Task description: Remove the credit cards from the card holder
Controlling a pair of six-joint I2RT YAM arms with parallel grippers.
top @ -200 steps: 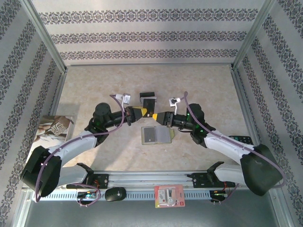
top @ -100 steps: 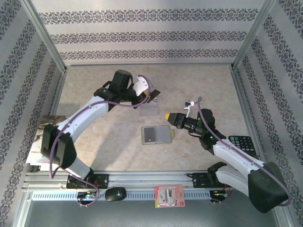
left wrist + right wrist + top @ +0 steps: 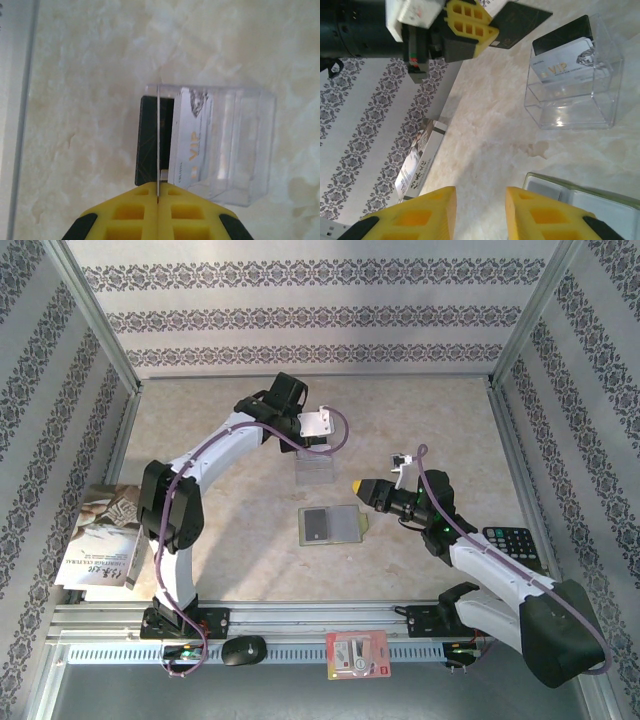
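left gripper clenched on a card, just above the box. i judge it light, stiff, slick: pinch flat by one edge. right gripper released, empty. holder lies open near the box's near side.

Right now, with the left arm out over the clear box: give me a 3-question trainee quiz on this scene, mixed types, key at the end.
1. True or false: the left tool is shut on a dark card over the clear box.
2. Fill in: the right tool, near the card holder, has its jaws ____ and empty.
3. The silver VIP card stands in: A the clear box; B the card holder; C the right tool.
Key: 1 true; 2 open; 3 A.
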